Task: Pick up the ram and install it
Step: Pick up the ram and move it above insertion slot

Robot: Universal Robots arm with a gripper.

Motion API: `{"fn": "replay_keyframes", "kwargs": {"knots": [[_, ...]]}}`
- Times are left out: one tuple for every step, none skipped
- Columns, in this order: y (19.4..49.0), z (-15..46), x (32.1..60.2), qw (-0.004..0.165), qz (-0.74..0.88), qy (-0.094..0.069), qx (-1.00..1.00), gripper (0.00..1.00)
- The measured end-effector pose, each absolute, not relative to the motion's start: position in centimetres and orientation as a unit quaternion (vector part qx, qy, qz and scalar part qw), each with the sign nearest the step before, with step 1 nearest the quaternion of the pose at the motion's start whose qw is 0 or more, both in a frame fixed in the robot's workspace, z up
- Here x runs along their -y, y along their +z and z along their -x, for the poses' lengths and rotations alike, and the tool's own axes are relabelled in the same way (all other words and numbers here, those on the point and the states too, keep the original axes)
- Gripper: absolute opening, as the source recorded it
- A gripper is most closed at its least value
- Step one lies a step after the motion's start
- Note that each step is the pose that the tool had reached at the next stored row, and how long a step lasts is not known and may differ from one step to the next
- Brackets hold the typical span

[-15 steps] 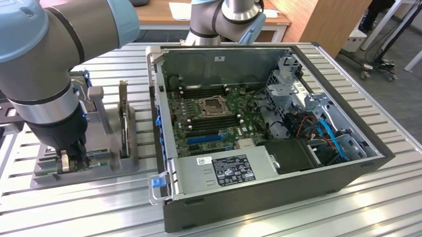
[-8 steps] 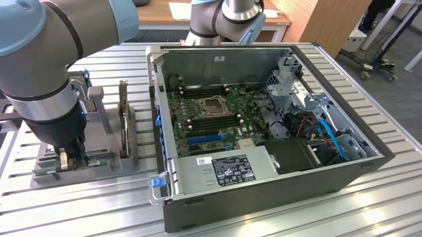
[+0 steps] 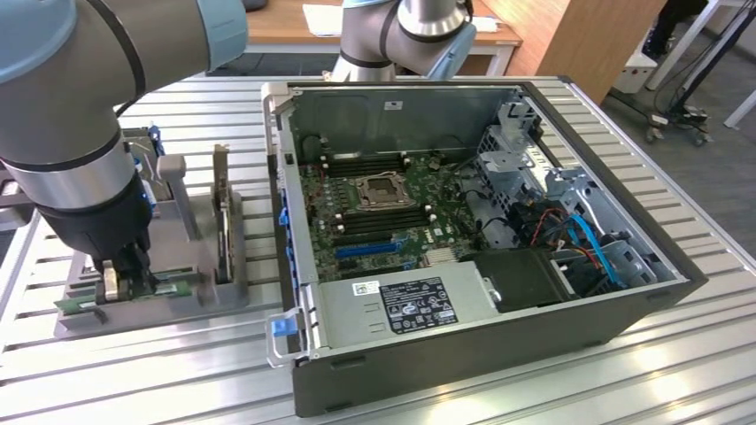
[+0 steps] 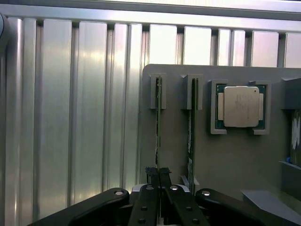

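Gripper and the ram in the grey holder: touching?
Touching. The wrist view shows the gripper shut on the thin edge of the ram, with no gap between fingertips and board.

Power-supply label seemingly unreadable.

end of ram hidden by gripper, power supply label too small to read

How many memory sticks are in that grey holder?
2: one ram gripped by the gripper, another stick in the next slot, nearer the processor. Others may be hidden.
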State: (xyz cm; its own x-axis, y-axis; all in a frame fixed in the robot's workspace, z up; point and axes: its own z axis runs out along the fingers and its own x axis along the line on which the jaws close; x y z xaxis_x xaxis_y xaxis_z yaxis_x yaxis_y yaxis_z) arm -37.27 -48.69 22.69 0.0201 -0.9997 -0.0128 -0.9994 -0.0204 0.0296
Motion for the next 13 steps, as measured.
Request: {"fn": "replay_keyframes", "kwargs": {"knots": [[22.8, 37.3, 48.7, 0.006, -0.714, -0.015, 0.700, 0.11], [23.0, 37.3, 48.7, 0.006, -0.714, -0.015, 0.700, 0.11], [23.1, 37.3, 48.7, 0.006, -0.714, -0.015, 0.700, 0.11], [23.3, 37.3, 48.7, 0.006, -0.714, -0.015, 0.700, 0.11], [23.5, 37.3, 48.7, 0.006, -0.714, -0.015, 0.700, 0.11], [23.6, 37.3, 48.7, 0.006, -0.714, -0.015, 0.700, 0.11], [23.8, 37.3, 48.7, 0.006, -0.714, -0.015, 0.700, 0.11], [24.0, 37.3, 48.7, 0.006, -0.714, -0.015, 0.700, 0.11], [24.1, 37.3, 48.7, 0.006, -0.714, -0.015, 0.700, 0.11], [24.3, 37.3, 48.7, 0.006, -0.714, -0.015, 0.700, 0.11], [24.5, 37.3, 48.7, 0.006, -0.714, -0.015, 0.700, 0.11], [24.6, 37.3, 48.7, 0.006, -0.714, -0.015, 0.700, 0.11], [24.8, 37.3, 48.7, 0.006, -0.714, -0.015, 0.700, 0.11]]}}
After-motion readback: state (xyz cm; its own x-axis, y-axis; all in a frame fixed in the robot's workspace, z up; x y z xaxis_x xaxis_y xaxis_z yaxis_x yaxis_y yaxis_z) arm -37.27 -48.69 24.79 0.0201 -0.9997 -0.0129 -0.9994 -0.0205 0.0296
